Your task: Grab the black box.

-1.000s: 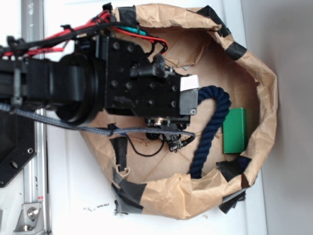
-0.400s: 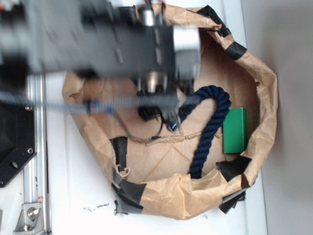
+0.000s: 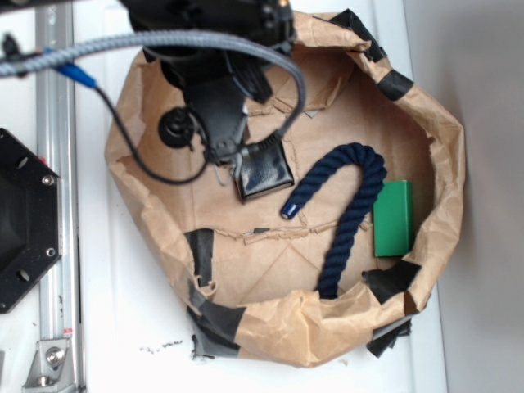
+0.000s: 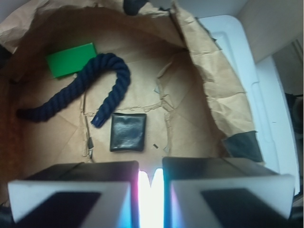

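Brown paper basin [image 3: 442,155], edges patched with black tape, fills most of the exterior frame. Dark blue rope [image 3: 348,205] curves through its centre right, with the green box [image 3: 393,218] beside it at right. Black box [image 4: 128,132] lies flat on the paper floor, centre of the wrist frame, near one rope end. Gripper [image 4: 151,183] sits at bottom centre, apart from the box, fingers nearly together with only a narrow gap, holding nothing.

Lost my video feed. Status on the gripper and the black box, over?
Gripper above the bag floor, nearly shut, holding nothing. Black box lies flat ahead of it, untouched. Blue rope end close beside the box.
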Robot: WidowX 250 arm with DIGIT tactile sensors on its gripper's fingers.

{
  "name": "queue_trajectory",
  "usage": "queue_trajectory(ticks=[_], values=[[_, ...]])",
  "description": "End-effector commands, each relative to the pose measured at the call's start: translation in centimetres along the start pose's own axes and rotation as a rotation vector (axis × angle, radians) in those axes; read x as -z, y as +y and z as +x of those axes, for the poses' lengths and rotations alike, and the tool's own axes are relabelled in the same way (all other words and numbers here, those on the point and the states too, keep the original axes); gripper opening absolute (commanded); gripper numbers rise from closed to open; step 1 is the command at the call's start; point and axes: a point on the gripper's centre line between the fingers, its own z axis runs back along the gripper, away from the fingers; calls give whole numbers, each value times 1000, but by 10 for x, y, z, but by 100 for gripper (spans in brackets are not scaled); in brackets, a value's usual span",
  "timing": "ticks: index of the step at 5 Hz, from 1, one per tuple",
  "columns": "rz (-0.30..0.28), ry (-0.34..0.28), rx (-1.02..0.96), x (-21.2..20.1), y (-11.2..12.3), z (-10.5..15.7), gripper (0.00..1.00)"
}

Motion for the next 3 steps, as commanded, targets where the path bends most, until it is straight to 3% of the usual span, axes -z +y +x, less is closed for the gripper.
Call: queue_trajectory(ticks=[1,2,3], values=[[57,-38,-42,11,3,19,100],[96,-59,-132,50,0,22,100],[79,-54,-158,77,-1,18,100]])
